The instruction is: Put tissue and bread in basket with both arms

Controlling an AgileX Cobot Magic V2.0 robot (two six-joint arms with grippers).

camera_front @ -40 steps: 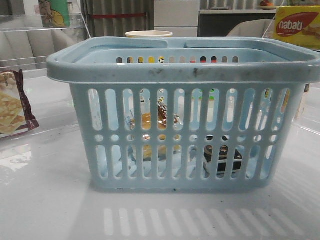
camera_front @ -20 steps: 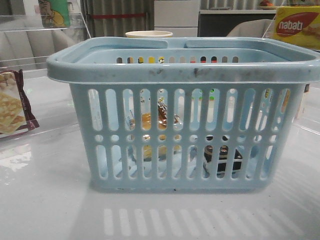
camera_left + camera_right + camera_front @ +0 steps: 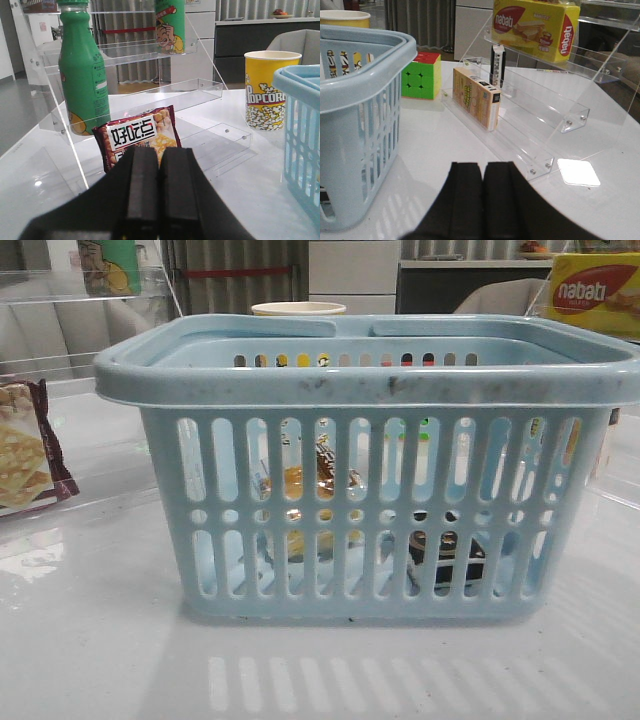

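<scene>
Only the ends of the two arms show, each through its own wrist camera. The left gripper (image 3: 159,200) is matte black: two flat, blocky rectangular jaws with softly rounded top corners, widening below into a broad dark housing. The right gripper (image 3: 483,200) looks the same, black and unmarked, its slabs a little shorter. No cables, screws or lettering can be made out on either one.

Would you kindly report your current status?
Left pincer and right pincer shut, empty. Bread and tissue inside basket. Nothing in the way.
</scene>
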